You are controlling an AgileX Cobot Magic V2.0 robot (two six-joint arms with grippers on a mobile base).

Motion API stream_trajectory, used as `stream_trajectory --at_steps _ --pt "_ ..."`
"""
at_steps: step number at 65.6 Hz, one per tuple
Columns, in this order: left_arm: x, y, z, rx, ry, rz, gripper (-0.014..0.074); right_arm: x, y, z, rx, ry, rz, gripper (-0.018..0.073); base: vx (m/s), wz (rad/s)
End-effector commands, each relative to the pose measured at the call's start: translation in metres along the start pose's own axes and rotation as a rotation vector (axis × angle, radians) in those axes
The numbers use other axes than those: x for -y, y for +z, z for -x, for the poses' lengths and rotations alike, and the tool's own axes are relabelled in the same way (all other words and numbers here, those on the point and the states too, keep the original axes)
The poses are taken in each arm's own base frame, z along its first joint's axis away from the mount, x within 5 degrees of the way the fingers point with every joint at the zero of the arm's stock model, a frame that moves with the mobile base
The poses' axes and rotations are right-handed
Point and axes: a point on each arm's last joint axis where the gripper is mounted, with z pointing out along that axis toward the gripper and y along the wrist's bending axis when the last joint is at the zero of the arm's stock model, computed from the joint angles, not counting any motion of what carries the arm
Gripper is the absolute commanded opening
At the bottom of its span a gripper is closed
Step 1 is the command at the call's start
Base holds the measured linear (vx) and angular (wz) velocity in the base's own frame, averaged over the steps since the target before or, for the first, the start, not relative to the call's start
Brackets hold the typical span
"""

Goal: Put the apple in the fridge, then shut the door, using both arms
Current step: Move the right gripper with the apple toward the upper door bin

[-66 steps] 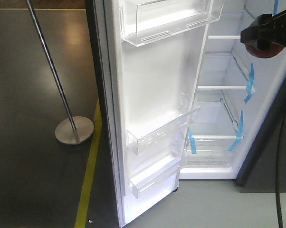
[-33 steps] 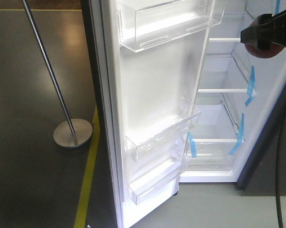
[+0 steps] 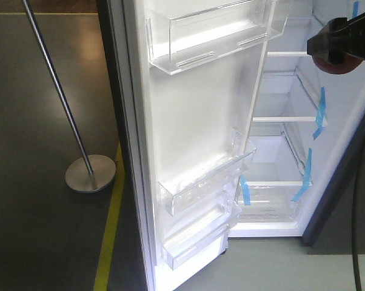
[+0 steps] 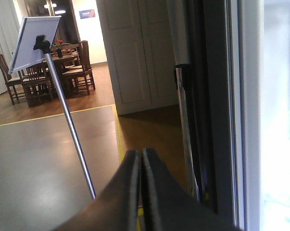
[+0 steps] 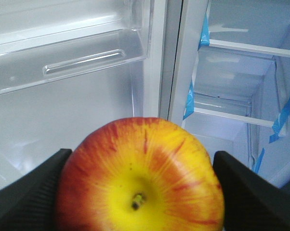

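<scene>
Front cam high, wrist cams close (share fridge (image 3: 273,157)).

A dark, glossy floor (image 3: 37,91) is seen in the front view, marked by a yellow line (image 3: 110,230). Just beside the line the round base of a metal stand (image 3: 90,174) is set — its pole is seen slanting up to the left. In the left wrist view the stand is topped by a white board (image 4: 34,43). Beyond it, wooden chairs (image 4: 82,67) are gathered round a table on wood flooring (image 4: 48,103), lit by ceiling lamps (image 4: 53,7). White panelled doors (image 4: 140,48) and a pale curtain (image 4: 0,48) are also shown.
</scene>
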Motion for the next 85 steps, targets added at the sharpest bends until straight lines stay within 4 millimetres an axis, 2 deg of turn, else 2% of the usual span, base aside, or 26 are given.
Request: stream_trajectory --at_steps 1,85 --pt "-0.0003 -0.0023 0.0136 0.105 -0.018 0.0 -0.0007 -0.0016 -0.021 0.0193 0.139 -0.007 -0.021 0.0102 0.04 -0.02" --pt "-0.0003 -0.0023 0.0136 0.105 -0.018 0.0 -0.0007 -0.0016 -0.021 0.0193 0.139 -0.007 -0.021 0.0102 0.04 -0.01"
